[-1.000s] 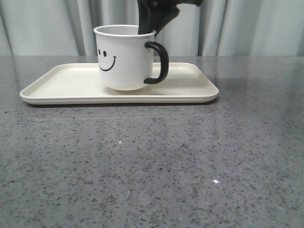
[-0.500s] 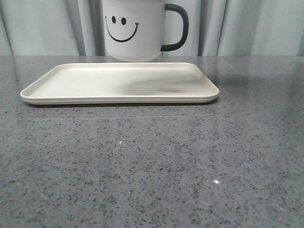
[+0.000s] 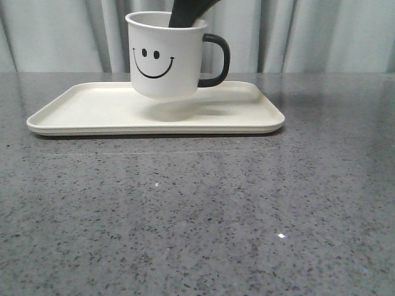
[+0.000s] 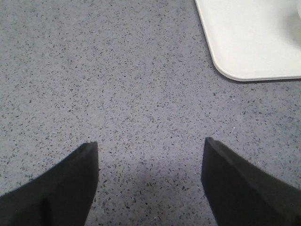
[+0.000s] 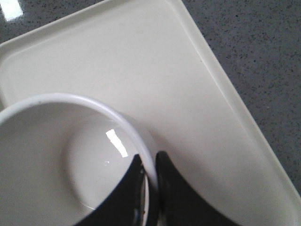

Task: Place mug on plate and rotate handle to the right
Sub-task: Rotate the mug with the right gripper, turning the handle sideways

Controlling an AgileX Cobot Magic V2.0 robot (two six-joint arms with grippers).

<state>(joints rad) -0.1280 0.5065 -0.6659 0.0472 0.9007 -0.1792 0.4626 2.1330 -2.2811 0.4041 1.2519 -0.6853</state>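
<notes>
Right gripper (image 5: 151,181): pinches the mug wall, one finger inside the rim, one outside.
Left gripper (image 4: 150,155): fingers spread wide apart over bare grey table (image 4: 117,84), holding nothing, beside a corner of the plate.
Mug (image 3: 165,61): upright, hanging just above the plate, its shadow under it; smiley face toward the front camera.
Handle (image 3: 216,60): points right in the front view.
Plate (image 3: 86,117): flat on the table.
</notes>
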